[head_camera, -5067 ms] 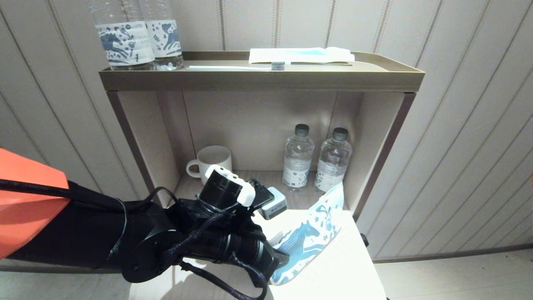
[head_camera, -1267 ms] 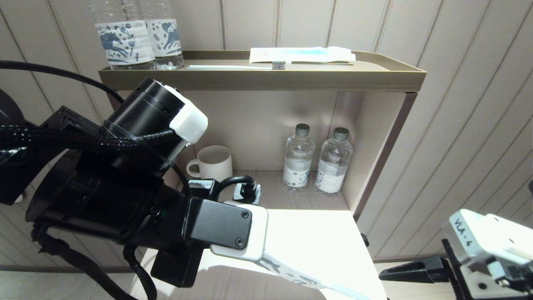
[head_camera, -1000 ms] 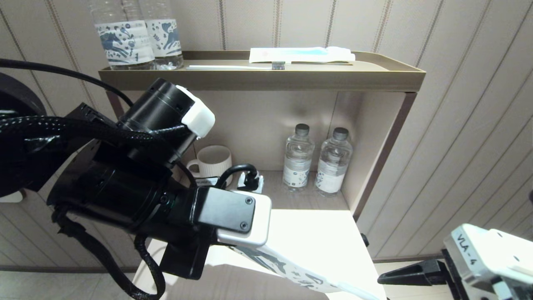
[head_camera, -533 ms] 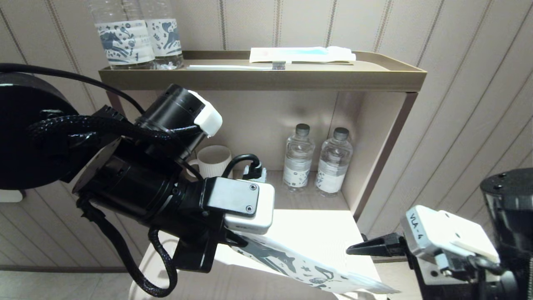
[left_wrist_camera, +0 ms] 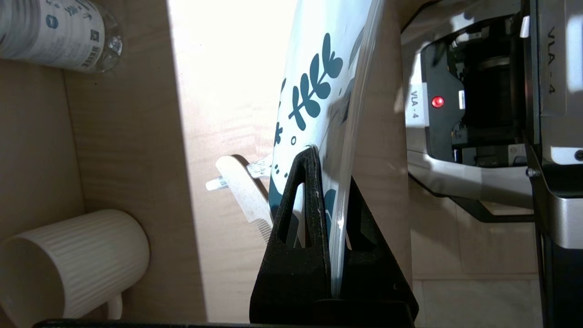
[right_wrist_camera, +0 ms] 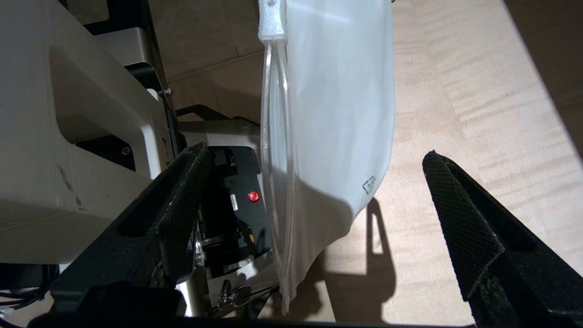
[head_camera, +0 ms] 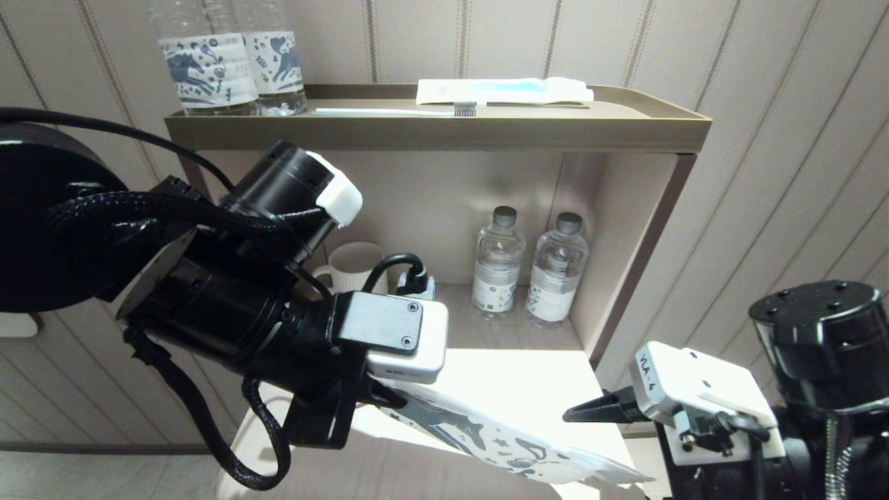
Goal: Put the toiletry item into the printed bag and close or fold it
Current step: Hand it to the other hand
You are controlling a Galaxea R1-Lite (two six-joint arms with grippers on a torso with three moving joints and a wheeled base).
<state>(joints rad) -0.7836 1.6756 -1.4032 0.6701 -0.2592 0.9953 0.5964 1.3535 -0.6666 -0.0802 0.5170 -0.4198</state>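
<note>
My left gripper [head_camera: 385, 399] [left_wrist_camera: 330, 168] is shut on the printed bag [head_camera: 486, 437] [left_wrist_camera: 319, 68], a white pouch with a dark blue horse. It holds the pouch above the table, with the zip end pointing right. My right gripper [head_camera: 583, 415] [right_wrist_camera: 316, 154] is open at the lower right, and the pouch's clear zip end [right_wrist_camera: 273, 114] hangs between its spread fingers without touching them. The white comb [left_wrist_camera: 243, 191] lies flat on the table beside and partly behind the pouch. The left arm hides the comb in the head view.
The pale table top [head_camera: 528, 378] fronts a shelf unit. Its lower shelf holds a white ribbed mug [head_camera: 358, 260] [left_wrist_camera: 77, 255] and two small water bottles [head_camera: 496, 264]. The top tray [head_camera: 437, 132] carries two horse-label bottles [head_camera: 229, 62], a toothbrush [head_camera: 389, 111] and a wrapped packet [head_camera: 503, 90].
The pouch, earlier low over the table, is now held up by my left gripper. My right gripper has moved in from the lower right, up and leftward, until its fingers straddle the zip end.
</note>
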